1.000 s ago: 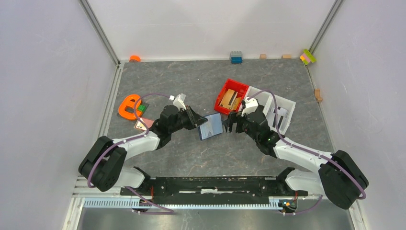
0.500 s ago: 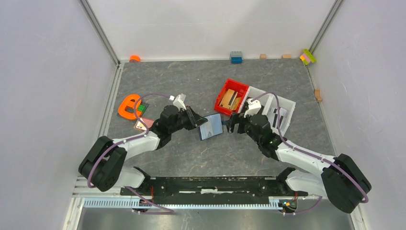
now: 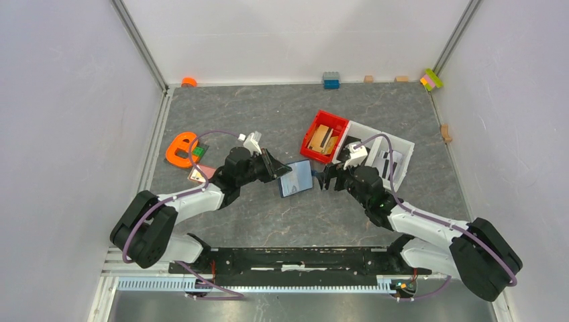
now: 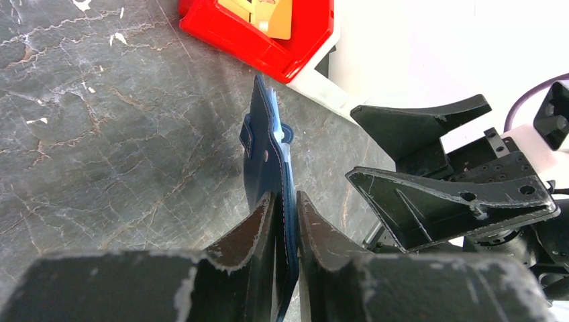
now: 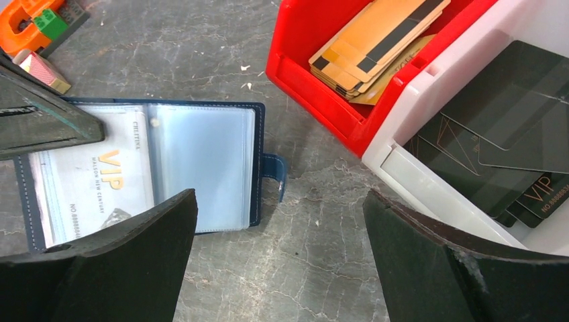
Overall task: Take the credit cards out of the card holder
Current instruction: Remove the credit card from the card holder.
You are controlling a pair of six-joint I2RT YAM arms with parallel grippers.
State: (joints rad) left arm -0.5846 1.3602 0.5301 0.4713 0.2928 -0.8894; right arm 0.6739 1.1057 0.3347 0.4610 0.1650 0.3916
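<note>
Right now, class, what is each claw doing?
Left claw: closed on the card holder.
Right claw: open, holding nothing.

Stitched leather-look card holder [image 5: 168, 168], glossy clear plastic sleeves [image 5: 208, 168], shiny red plastic tray [image 5: 295, 60] beside it, matt stone-patterned table [image 5: 174, 54]

The left claw [image 4: 285, 204] pinches the near edge of a dark navy-blue folding card holder [image 4: 264, 144], seen edge-on over the grey marbled surface [image 4: 100, 134]. Beyond it sits a red plastic tray [image 4: 268, 50]. The right claw [image 4: 354, 144] gapes wide just beside the holder.
</note>
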